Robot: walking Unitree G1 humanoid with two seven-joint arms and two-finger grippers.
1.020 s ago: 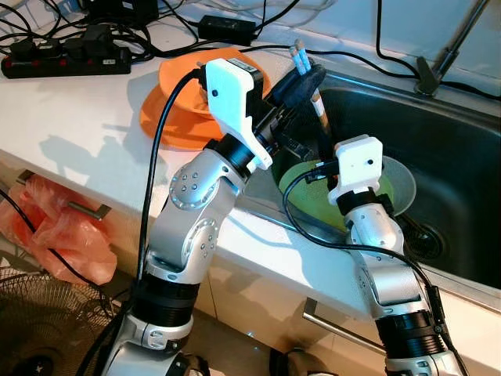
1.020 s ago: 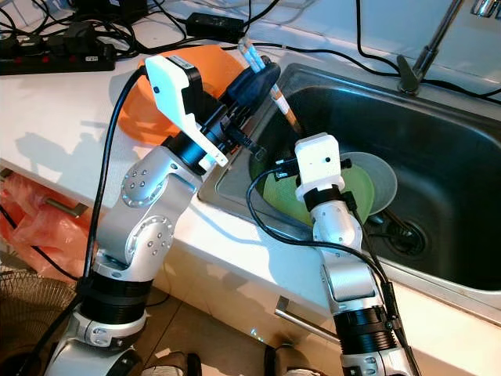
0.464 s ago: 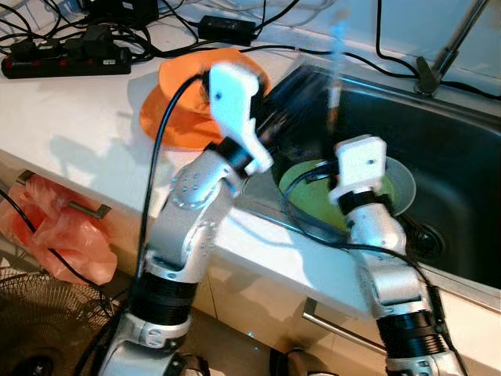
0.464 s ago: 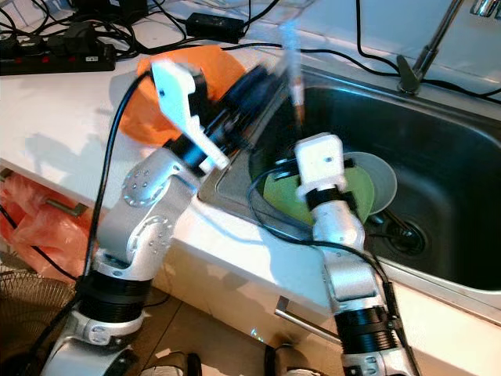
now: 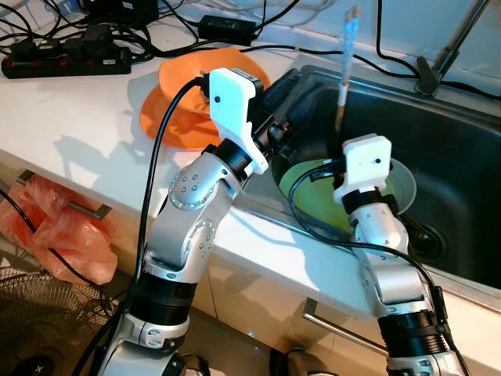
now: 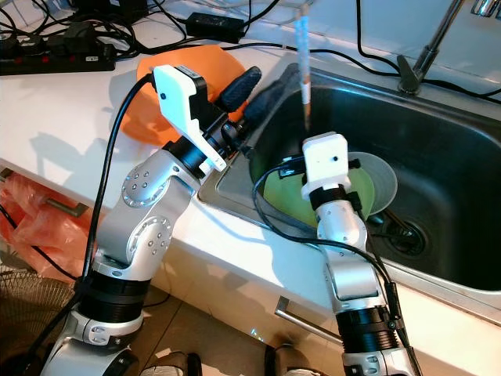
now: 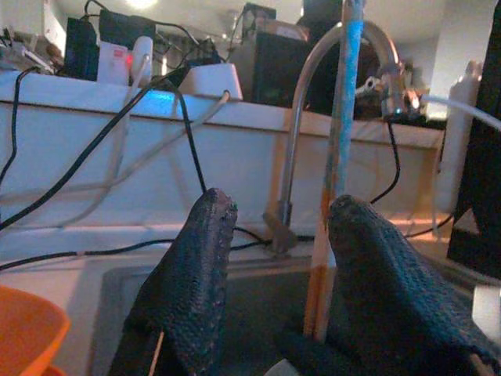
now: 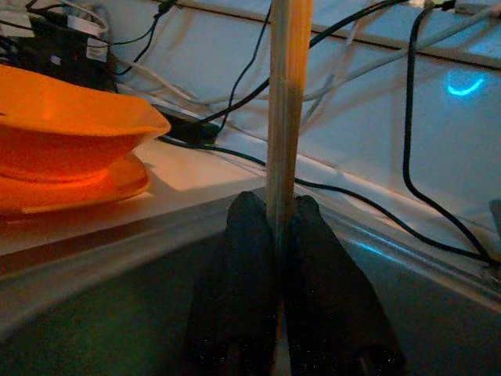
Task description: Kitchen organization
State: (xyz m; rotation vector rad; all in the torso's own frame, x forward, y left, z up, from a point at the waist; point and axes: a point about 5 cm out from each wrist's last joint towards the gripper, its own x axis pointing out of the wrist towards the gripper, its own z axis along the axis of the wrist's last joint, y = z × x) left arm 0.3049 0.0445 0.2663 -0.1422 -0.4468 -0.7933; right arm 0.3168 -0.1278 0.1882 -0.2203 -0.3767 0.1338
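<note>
A pair of chopsticks, blue at the top and orange lower down, stands upright over the left part of the sink. My right gripper is shut on their lower part, both black fingers pressed against them. My left gripper hovers at the sink's left rim, open, with the chopsticks just beside one finger and nothing between the fingers. A green plate and a grey plate lie in the sink below the right wrist.
Orange dishes are stacked on the white counter left of the sink. A power strip and cables lie at the back. The faucet stands behind the sink. A red bag hangs on a drawer handle.
The chopsticks were tilted in my left gripper; now the left gripper has opened, and the right gripper holds them upright.
</note>
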